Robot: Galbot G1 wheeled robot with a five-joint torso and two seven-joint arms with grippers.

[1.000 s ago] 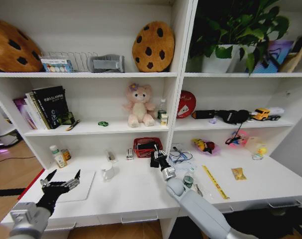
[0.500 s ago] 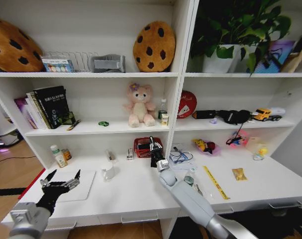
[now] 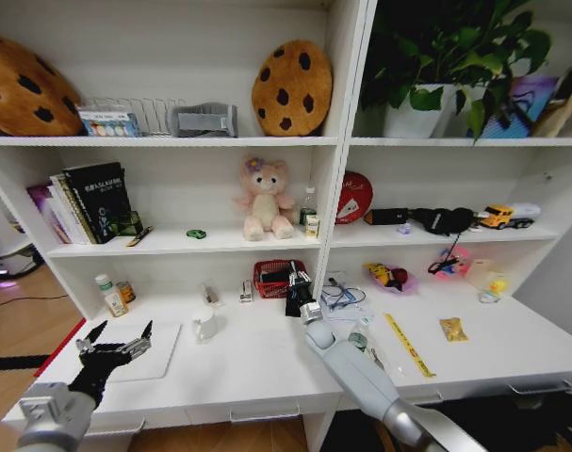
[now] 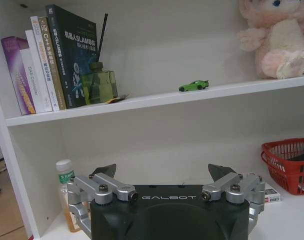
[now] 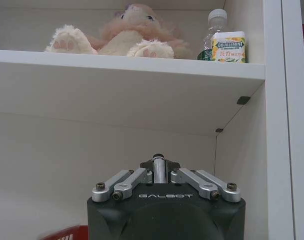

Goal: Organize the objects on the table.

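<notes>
The right gripper is covering part of the red basket in the head view, so the dark items inside it are staying unidentifiable. In the right wrist view, a slim silver object with a dark tip is sitting pinched between the closed fingers, too hidden to name, and the basket's rim is being cropped by the lower edge. The white-capped bottle is standing partly behind the left gripper in the left wrist view. The large cookie cushion is being cut off by the head view's left edge.
</notes>
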